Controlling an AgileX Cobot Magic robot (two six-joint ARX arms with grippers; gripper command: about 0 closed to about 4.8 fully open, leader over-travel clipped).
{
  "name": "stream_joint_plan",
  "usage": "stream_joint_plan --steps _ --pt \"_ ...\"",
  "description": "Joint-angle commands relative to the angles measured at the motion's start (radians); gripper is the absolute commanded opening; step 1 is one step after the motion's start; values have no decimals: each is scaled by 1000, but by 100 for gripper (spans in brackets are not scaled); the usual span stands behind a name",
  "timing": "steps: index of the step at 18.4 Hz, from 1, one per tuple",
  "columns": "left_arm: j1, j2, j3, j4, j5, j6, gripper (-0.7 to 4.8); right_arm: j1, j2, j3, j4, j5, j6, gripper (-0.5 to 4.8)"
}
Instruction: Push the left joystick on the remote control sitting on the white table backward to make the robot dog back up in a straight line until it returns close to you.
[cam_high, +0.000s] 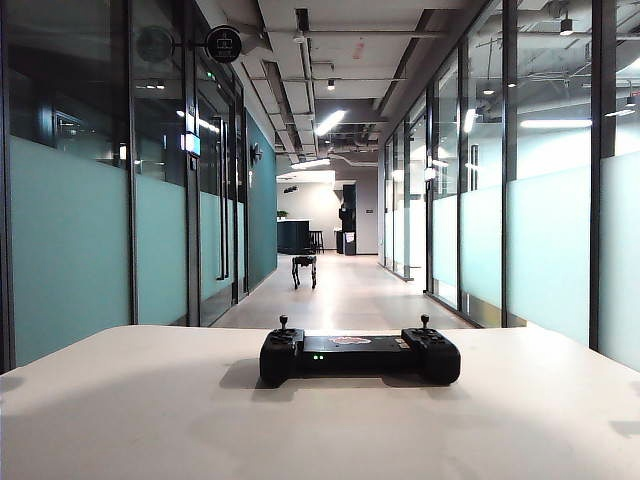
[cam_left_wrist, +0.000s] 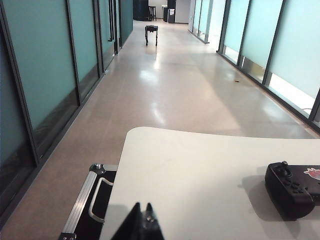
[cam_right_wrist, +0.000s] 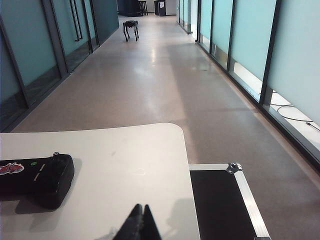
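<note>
The black remote control (cam_high: 359, 354) lies across the middle of the white table (cam_high: 150, 420), two green lights on its front. Its left joystick (cam_high: 283, 323) stands upright, untouched. Far down the corridor stands the robot dog (cam_high: 304, 269), also seen small in the left wrist view (cam_left_wrist: 151, 33) and the right wrist view (cam_right_wrist: 131, 28). Neither gripper shows in the exterior view. My left gripper (cam_left_wrist: 142, 207) is shut and empty, over the table well short of the remote control (cam_left_wrist: 292, 189). My right gripper (cam_right_wrist: 141, 207) is shut and empty, apart from the remote control's other end (cam_right_wrist: 40, 179).
Glass office walls line both sides of the long corridor. A black case with metal edging (cam_left_wrist: 90, 205) sits on the floor beside the table's left side, and another (cam_right_wrist: 225, 205) beside its right side. A bar counter stands at the corridor's far end.
</note>
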Motion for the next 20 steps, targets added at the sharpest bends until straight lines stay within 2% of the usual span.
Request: stream_joint_plan --steps 1,9,13,20 --pt "0 0 3 6 4 1 -6 0 -3 -9 14 0 5 -5" --pt "0 0 3 26 1 1 -6 1 -3 -8 19 0 4 -5" --pt "0 0 6 34 1 -1 -6 1 -3 -2 87 1 4 -5" --pt "0 7 58 66 -23 -26 -6 1 1 83 85 0 3 -5"
